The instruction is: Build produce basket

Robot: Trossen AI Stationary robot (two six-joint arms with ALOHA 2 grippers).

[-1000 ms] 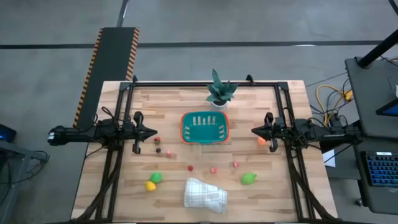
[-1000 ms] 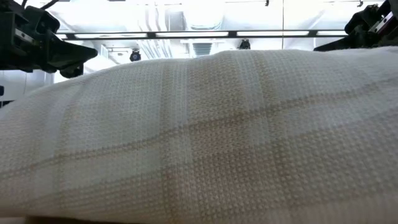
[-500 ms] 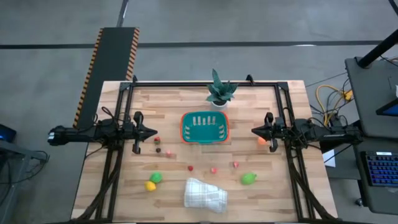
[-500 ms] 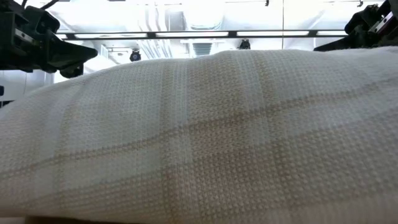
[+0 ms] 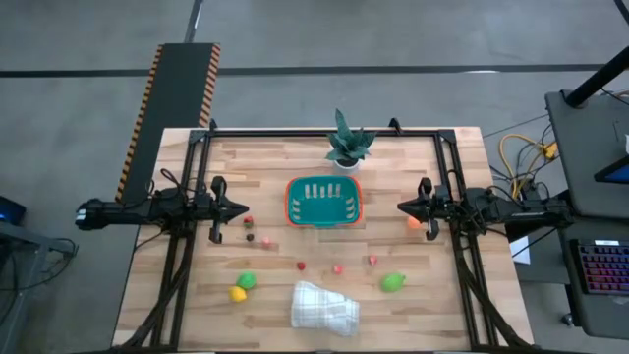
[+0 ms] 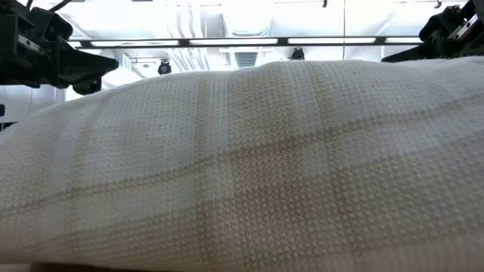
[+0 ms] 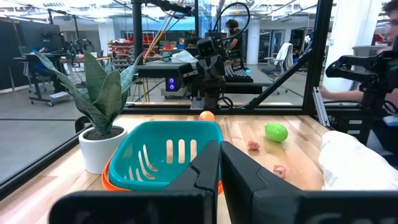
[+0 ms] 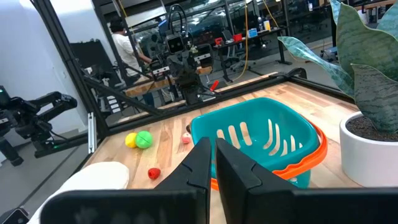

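The teal basket (image 5: pixel 324 202) with an orange rim stands on its base at the table's middle, and nothing shows inside it. The produce lies loose on the wood. An orange piece (image 5: pixel 414 222) is by the right arm. A green piece (image 5: pixel 393 282) is near the front right. A green (image 5: pixel 246 280) and a yellow piece (image 5: pixel 237 293) are at the front left. Small pink and red pieces (image 5: pixel 337 267) and berries (image 5: pixel 252 236) are scattered between them. My left gripper (image 5: pixel 246 208) is shut, level, left of the basket. My right gripper (image 5: pixel 400 206) is shut, level, right of it. Both hold nothing.
A folded white cloth (image 5: pixel 324 307) lies near the front edge and fills the low view (image 6: pixel 242 166). A potted plant (image 5: pixel 346 143) stands behind the basket at the far edge. A black frame (image 5: pixel 324 131) runs around the table.
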